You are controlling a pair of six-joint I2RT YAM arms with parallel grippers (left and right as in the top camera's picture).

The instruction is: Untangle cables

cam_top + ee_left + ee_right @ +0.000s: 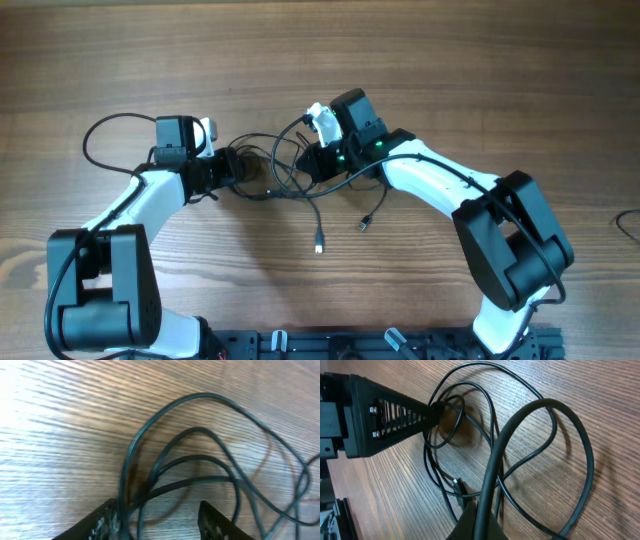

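Note:
The cables [280,165] are thin black cords looped in a tangle on the wooden table between my two grippers. Two loose strands trail toward the front and end in small plugs [319,243] [364,226]. My left gripper [238,170] sits at the tangle's left edge. In the left wrist view its fingers [160,525] are apart, with cable loops [200,395] passing between them, close to the left finger. My right gripper [306,160] is at the tangle's right side. In the right wrist view it [485,517] is shut, behind the arm's own black wire [545,404] that arches up past the jaws. A plug [459,485] lies just ahead of it.
The left arm's own thicker wire [100,135] loops out to the left of that arm. A black rail [380,345] runs along the table's front edge. Another dark wire [630,225] shows at the right edge. Bare wood lies beyond the arms.

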